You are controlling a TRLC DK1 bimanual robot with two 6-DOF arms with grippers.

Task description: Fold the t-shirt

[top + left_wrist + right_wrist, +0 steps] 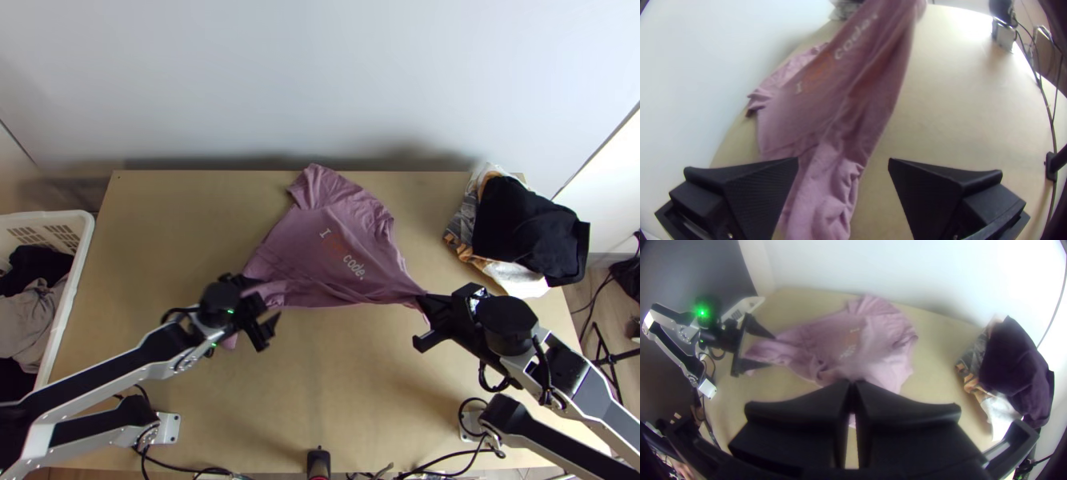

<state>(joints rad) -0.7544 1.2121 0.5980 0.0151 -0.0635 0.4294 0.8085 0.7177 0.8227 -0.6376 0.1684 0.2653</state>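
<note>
Risk: only a rumpled fold may be caught by the left claw [843,161], as the shirt [336,244] is bunched there. Slip from the right claw [851,382] could be caused by a narrow pinch under pull. Left claw: fingers wide apart, cloth between, nothing clamped. Right claw: clamped on shirt's edge. Shirt is spread, creased, beyond and between both claws on bench [144,240].
</note>
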